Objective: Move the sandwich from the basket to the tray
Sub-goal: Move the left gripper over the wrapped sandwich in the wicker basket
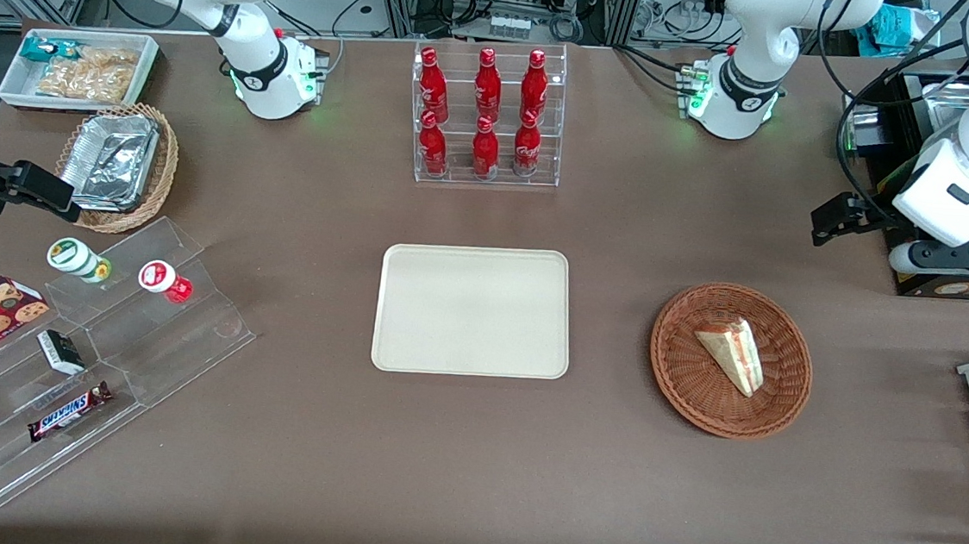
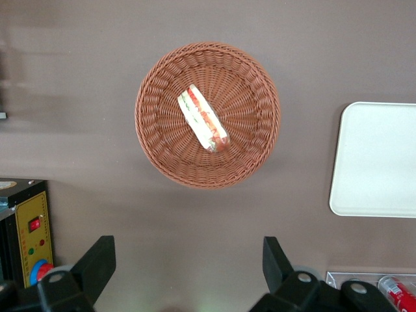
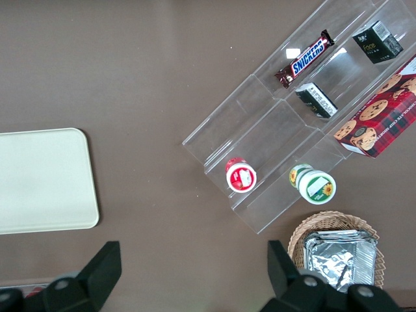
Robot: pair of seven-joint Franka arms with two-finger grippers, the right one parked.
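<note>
Because the sandwich (image 1: 731,353) lies in the basket (image 1: 684,378), at about three o'clock from the bare tray (image 1: 473,310), the hand (image 2: 188,266) hangs above it, fingers spread and empty, seemingly lining up.

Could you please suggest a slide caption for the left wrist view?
Open pincer hovering above the table, looking down at the sandwich lying in the wicker basket, with the empty tray beside it.
</note>
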